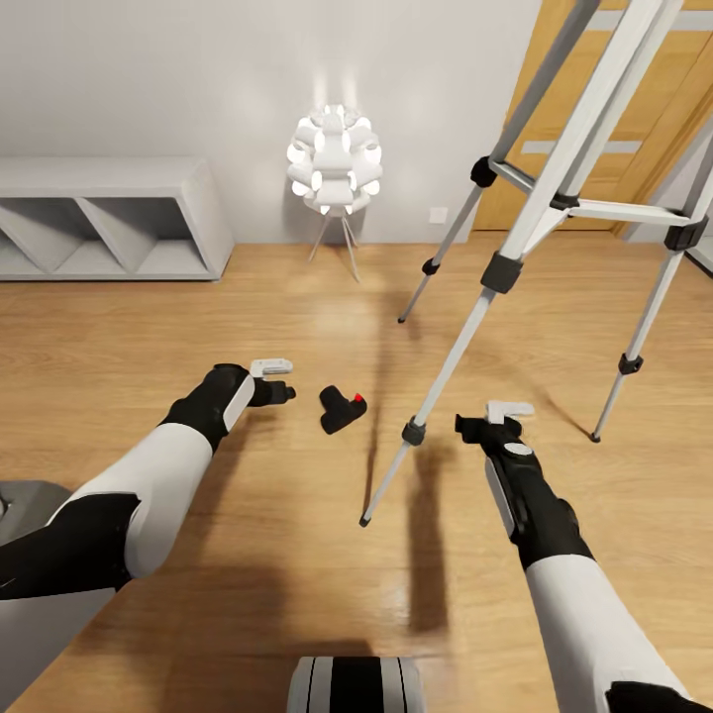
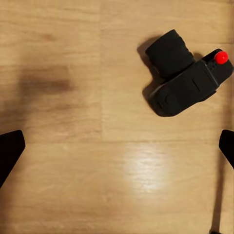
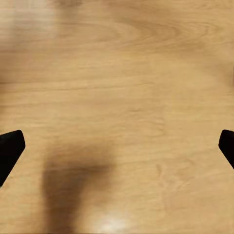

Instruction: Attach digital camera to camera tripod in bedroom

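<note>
The digital camera (image 1: 342,408) lies on the light wood floor, black and chunky, its red button facing up. My left gripper (image 1: 279,392) hovers just left of it, open, with nothing between its fingers. In the left wrist view the camera (image 2: 187,80) lies off to one side, beyond the gap between the dark fingertips (image 2: 10,150). The camera tripod (image 1: 555,188) stands at the right; one silver-grey leg comes down to the floor between the camera and my right gripper (image 1: 473,426). That gripper (image 3: 117,146) is open over bare floor.
A white ball-shaped lamp (image 1: 335,160) on thin legs glows by the back wall. A low grey shelf unit (image 1: 109,223) stands at the back left, and a wooden door (image 1: 634,109) is behind the tripod. The robot's base (image 1: 356,683) shows at the bottom edge.
</note>
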Controlling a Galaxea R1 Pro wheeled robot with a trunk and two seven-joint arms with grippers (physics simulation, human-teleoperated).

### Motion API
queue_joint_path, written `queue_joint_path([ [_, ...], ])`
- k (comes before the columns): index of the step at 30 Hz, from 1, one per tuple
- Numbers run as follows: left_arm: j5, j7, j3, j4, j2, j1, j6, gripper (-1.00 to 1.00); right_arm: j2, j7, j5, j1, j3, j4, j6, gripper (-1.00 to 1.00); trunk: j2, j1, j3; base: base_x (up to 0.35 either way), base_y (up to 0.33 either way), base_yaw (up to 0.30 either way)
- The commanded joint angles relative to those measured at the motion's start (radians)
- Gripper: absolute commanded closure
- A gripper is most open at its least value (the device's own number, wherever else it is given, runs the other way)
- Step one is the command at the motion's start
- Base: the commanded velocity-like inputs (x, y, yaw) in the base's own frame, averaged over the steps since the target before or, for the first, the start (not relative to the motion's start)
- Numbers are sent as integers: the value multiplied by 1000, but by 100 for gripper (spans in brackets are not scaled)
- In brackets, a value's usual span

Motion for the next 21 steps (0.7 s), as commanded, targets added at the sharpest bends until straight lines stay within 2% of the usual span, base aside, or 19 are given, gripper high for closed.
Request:
queue_joint_path([
  [1,2,0,3,-1,-1,0,5,-100,1,2,11,-58,-2,54,6,-100,0,0,-1,10,0,0],
  [2,2,0,3,0,-2,0,5,-100,-2,2,12,-136,-1,130,4,-100,0,0,-1,5,0,0],
  [3,2,0,3,1,-2,0,5,-100,-7,2,13,-181,-2,171,3,-100,0,0,-1,21,0,0],
  [7,3,-1,2,6,-2,0,6,-100,-26,7,13,-260,0,233,-27,-100,0,0,-1,117,0,0],
  [10,2,-1,2,16,-1,0,7,-100,-35,11,12,-272,0,242,-127,-100,0,0,-1,218,0,0],
  [12,3,-1,2,18,-1,0,7,-100,-38,10,12,-274,0,242,-152,-100,0,0,-1,130,0,0],
  [15,2,0,2,22,1,0,8,-100,-38,9,11,-275,2,234,-169,-100,0,0,-1,58,0,0],
  [21,0,1,3,87,15,0,7,-100,-29,4,7,-275,3,173,-180,-100,0,0,-1,10,0,0],
])
